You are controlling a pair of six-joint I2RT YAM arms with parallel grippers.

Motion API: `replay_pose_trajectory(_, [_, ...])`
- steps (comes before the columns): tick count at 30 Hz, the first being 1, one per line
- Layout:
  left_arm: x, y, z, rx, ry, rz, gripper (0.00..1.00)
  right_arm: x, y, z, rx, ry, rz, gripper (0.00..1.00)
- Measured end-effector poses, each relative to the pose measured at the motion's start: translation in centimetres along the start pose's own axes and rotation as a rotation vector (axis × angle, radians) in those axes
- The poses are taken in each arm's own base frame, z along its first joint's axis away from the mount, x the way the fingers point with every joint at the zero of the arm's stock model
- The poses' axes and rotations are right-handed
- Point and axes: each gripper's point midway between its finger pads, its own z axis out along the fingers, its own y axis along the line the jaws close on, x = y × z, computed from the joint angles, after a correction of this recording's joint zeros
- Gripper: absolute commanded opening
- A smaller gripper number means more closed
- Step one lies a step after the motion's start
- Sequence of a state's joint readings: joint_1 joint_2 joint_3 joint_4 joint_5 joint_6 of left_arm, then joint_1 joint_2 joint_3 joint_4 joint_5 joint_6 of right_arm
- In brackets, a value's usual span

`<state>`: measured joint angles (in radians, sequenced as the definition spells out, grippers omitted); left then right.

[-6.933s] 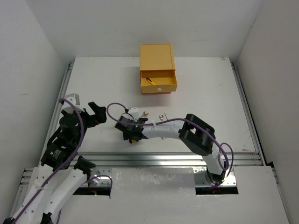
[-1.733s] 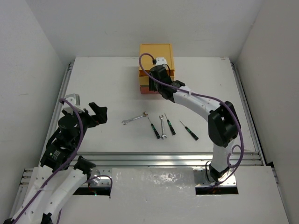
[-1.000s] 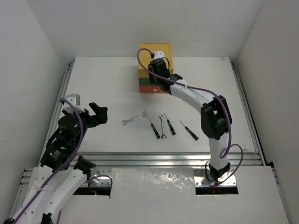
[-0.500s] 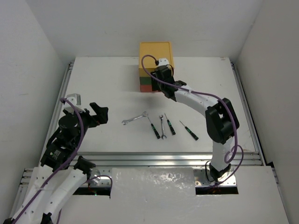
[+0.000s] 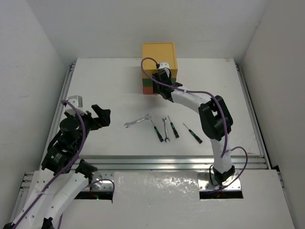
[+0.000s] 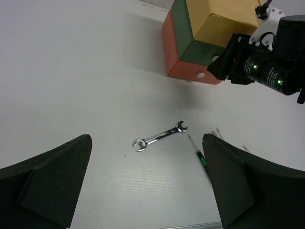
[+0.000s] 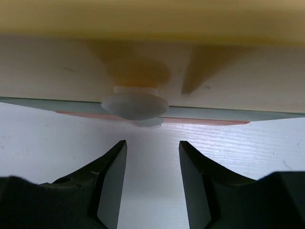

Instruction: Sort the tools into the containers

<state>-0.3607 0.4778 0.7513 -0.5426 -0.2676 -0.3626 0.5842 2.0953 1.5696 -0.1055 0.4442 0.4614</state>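
Chest (image 5: 159, 55): far side of counter (image 5: 95, 86); three drawers closed, yellow over green over red.
Right hand (image 7: 152, 157): at chest front, fingers apart, just short of yellow drawer's white knob (image 7: 135, 104).
Left hand (image 5: 97, 117): fingers apart, holding nothing.
Tools: two wrenches (image 5: 137, 121), three screwdrivers (image 5: 157, 130), loose mid-counter.

The top external view looks steeply down from above and behind the arm bases at the bottom edge. It takes in the whole table (image 5: 105, 86), with the drawer chest (image 5: 159, 55) at upper centre. The left wrist view sits farther back and looks forward and down, its jaws filling both lower corners. It shares the chest at upper right and a silver wrench (image 6: 160, 136) mid-frame. The right wrist view is pressed close to the chest front, facing a white knob (image 7: 134, 105) at centre.
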Motion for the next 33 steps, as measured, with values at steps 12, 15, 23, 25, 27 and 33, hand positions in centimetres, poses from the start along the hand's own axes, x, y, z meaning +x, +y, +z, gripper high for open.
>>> replay_pose_trajectory(12, [0.0, 0.0, 0.0, 0.004, 0.002, 0.006, 1.0, -0.5, -0.2, 1.3, 0.043, -0.039, 0.02, 0.43])
replay_pose_trajectory(15, [0.1, -0.1, 0.0, 0.008, 0.004, 0.009, 1.0, -0.8, 0.0, 1.9, 0.044, -0.05, 0.026, 0.38])
replay_pose_trajectory(23, [0.1, -0.2, 0.0, 0.014, 0.006, 0.014, 1.0, -0.5, -0.2, 2.3, 0.053, -0.047, 0.027, 0.21])
replay_pose_trajectory(25, [0.1, -0.2, 0.0, 0.017, 0.007, 0.014, 1.0, -0.5, -0.2, 2.3, 0.055, -0.047, 0.026, 0.15])
replay_pose_trajectory(27, [0.1, -0.3, 0.0, 0.018, 0.008, 0.014, 1.0, -0.5, -0.2, 2.3, 0.056, -0.05, 0.027, 0.15])
replay_pose_trajectory(33, [0.2, -0.3, 0.0, 0.02, 0.009, 0.014, 1.0, -0.5, -0.3, 2.4, 0.06, -0.06, 0.032, 0.08])
